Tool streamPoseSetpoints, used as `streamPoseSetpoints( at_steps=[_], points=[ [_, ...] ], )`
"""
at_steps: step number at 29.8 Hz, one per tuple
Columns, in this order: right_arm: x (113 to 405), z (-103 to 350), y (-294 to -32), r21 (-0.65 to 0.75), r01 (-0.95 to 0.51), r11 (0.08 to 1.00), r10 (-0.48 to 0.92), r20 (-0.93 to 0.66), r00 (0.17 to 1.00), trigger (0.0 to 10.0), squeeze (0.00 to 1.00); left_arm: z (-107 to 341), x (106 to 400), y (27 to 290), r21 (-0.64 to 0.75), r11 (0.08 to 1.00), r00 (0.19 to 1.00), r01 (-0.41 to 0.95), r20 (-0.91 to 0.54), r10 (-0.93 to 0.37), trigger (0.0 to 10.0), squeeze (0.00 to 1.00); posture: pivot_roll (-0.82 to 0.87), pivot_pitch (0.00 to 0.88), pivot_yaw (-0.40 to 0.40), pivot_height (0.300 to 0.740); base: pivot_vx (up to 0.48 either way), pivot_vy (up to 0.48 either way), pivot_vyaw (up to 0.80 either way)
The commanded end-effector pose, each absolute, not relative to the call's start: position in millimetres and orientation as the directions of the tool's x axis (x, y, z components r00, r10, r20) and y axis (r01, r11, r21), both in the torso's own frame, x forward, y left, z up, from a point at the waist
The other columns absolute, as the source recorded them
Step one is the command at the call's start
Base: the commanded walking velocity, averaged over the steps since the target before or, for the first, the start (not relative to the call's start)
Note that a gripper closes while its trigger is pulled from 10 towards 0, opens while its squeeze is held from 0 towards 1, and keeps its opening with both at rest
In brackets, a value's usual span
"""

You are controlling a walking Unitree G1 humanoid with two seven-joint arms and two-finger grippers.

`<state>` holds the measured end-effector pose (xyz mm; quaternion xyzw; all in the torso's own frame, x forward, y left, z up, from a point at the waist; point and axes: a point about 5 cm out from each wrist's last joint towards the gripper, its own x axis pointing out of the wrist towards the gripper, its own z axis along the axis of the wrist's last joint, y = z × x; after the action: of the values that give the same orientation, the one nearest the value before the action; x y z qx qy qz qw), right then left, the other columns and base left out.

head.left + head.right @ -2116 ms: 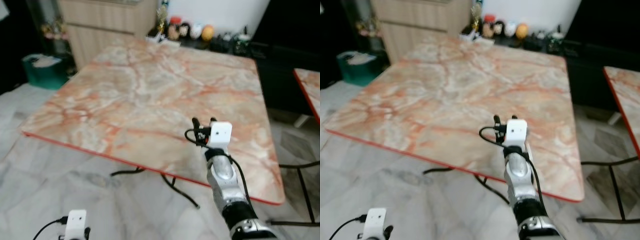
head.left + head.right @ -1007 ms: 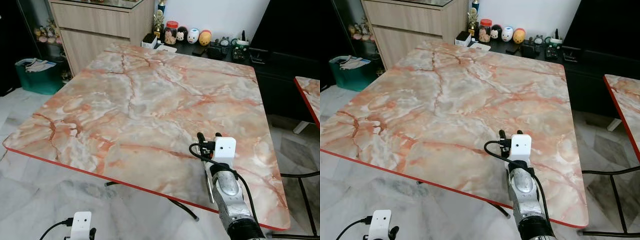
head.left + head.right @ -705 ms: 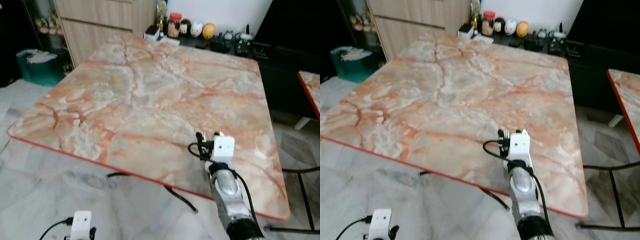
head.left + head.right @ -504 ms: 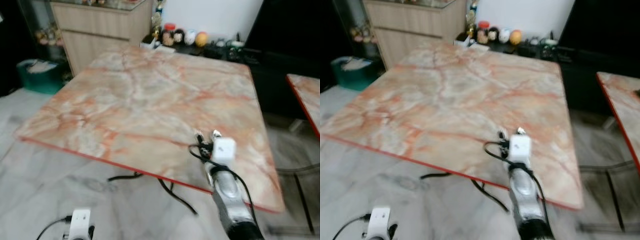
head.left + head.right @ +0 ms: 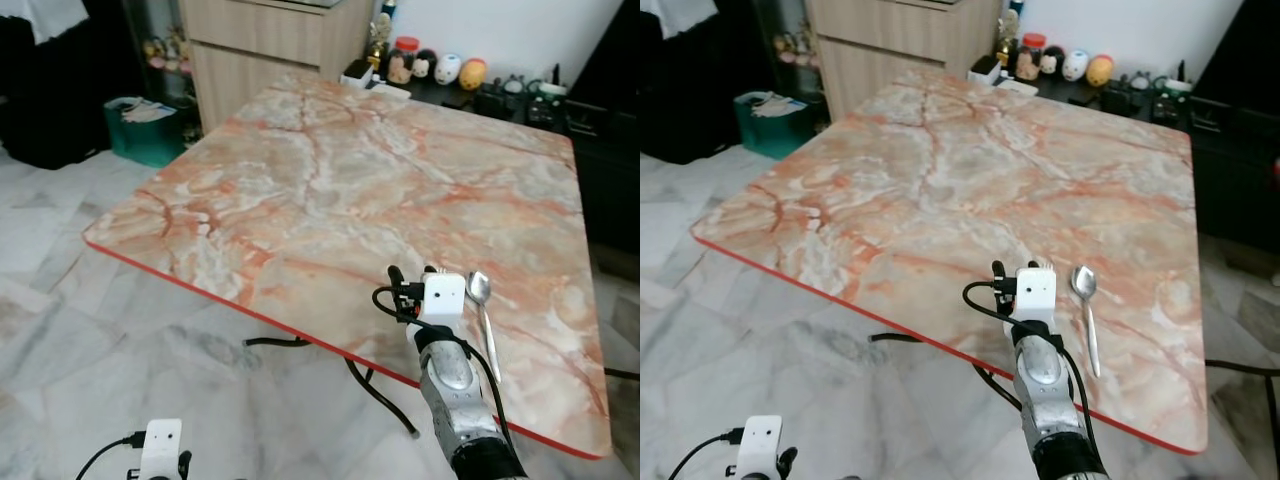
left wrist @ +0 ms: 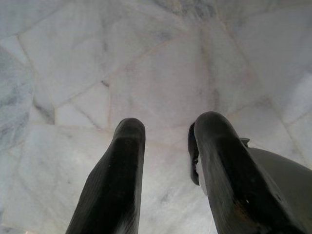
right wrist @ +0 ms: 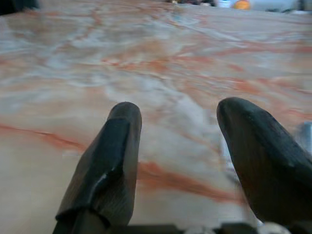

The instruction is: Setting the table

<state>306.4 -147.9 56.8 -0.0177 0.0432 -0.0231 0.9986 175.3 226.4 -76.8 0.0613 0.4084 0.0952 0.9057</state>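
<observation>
A silver spoon [image 5: 483, 308] lies flat on the orange-veined marble table [image 5: 330, 180], near its front right corner, with the bowl pointing away from me. My right gripper [image 5: 412, 272] hovers low over the table just left of the spoon. It is open, with nothing between its fingers [image 7: 117, 141]. The left gripper [image 6: 168, 124] hangs low over the white marble floor, its fingers apart and holding nothing. Its white wrist box [image 5: 160, 445] shows at the bottom left.
The table's red front edge [image 5: 250, 318] runs diagonally before me, with black legs [image 5: 300, 345] beneath. Behind the table stand a wooden cabinet [image 5: 270, 40], a teal bin [image 5: 140, 125] and a low black shelf with jars and figurines [image 5: 440, 70]. Open floor lies to the left.
The whole view has swung, so the camera moved. The spoon, earlier not in that spot on the table, now shows in full to the right of the open gripper.
</observation>
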Motion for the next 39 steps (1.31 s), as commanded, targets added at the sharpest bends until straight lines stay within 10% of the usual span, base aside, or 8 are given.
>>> streamPoseSetpoints(
  at_steps=[1,19,21,24,26,39],
  points=[
    [307.0,52.9,-155.4,-0.045,0.1,0.994,-0.105,-0.126,0.987,10.0,0.0,-80.7,168.4,225.0,0.19,0.975,0.628,-0.118,-0.746,0.221,10.0,0.0,0.05,0.0,-0.074,0.74,0.0,0.0,0.0],
    [305.2,46.5,-163.4,0.033,0.16,0.987,-0.146,-0.252,0.956,10.0,0.0,-81.8,166.7,224.4,0.192,0.975,0.62,-0.11,-0.753,0.218,10.0,0.0,0.05,0.0,-0.075,0.74,0.0,0.0,0.0],
    [306.2,46.2,-164.7,0.036,0.169,0.985,-0.154,-0.266,0.952,10.0,0.48,-82.0,166.4,224.5,0.194,0.975,0.618,-0.108,-0.755,0.219,10.0,0.0,0.05,0.0,-0.075,0.74,0.0,0.0,0.0],
    [306.7,45.8,-164.7,0.041,0.166,0.985,-0.148,-0.287,0.946,10.0,0.38,-82.4,165.5,224.9,0.195,0.975,0.614,-0.107,-0.758,0.219,10.0,0.0,0.05,0.0,-0.075,0.74,0.0,0.0,0.0],
    [306.9,45.7,-164.6,0.043,0.165,0.985,-0.145,-0.296,0.944,10.0,0.0,-82.7,165.0,225.0,0.195,0.975,0.613,-0.106,-0.76,0.218,10.0,0.0,0.05,0.0,-0.075,0.74,0.0,0.0,0.0],
    [312.5,47.7,-163.0,0.072,0.173,0.982,-0.141,-0.329,0.934,10.0,0.0,-83.6,164.1,223.8,0.197,0.975,0.607,-0.099,-0.765,0.216,10.0,0.0,0.05,0.0,-0.073,0.74,0.0,0.0,0.0]
  ],
)
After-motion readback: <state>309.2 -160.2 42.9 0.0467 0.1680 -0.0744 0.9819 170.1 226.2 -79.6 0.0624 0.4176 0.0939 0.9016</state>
